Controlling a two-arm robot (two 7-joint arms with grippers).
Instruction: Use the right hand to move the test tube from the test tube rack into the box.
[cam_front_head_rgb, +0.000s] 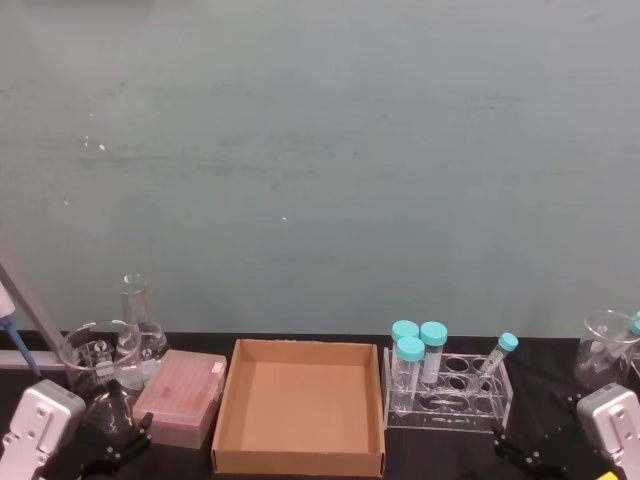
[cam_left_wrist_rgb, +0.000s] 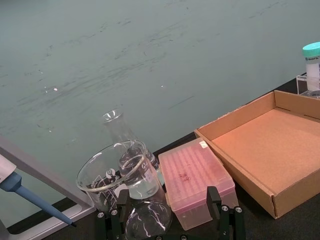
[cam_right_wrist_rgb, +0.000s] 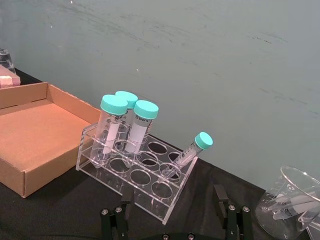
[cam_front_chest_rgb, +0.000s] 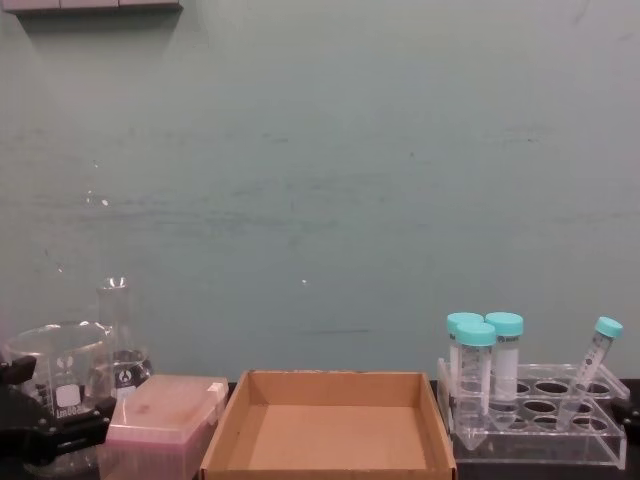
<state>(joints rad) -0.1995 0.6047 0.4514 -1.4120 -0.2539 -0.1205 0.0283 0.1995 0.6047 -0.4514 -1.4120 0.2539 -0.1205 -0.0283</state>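
Note:
The slim test tube (cam_front_head_rgb: 497, 356) (cam_right_wrist_rgb: 186, 154) (cam_front_chest_rgb: 590, 362) with a small teal cap leans in a right-end hole of the clear test tube rack (cam_front_head_rgb: 450, 410) (cam_right_wrist_rgb: 137, 192) (cam_front_chest_rgb: 540, 430). Left of the rack lies the brown cardboard box (cam_front_head_rgb: 297, 462) (cam_right_wrist_rgb: 12, 175) (cam_front_chest_rgb: 222, 445), with nothing in it. My right gripper (cam_front_head_rgb: 525, 448) (cam_right_wrist_rgb: 173, 192) hovers open in front of the rack, near the table's front edge, holding nothing. My left gripper (cam_front_head_rgb: 122, 440) (cam_left_wrist_rgb: 168, 196) hovers open at the front left, near the pink box.
Three wider teal-capped tubes (cam_front_head_rgb: 418, 350) stand at the rack's left end. A pink plastic box (cam_front_head_rgb: 180, 395), a glass beaker (cam_front_head_rgb: 98, 360) and a conical flask (cam_front_head_rgb: 140, 315) sit left of the cardboard box. Another beaker (cam_front_head_rgb: 605, 350) stands at the far right.

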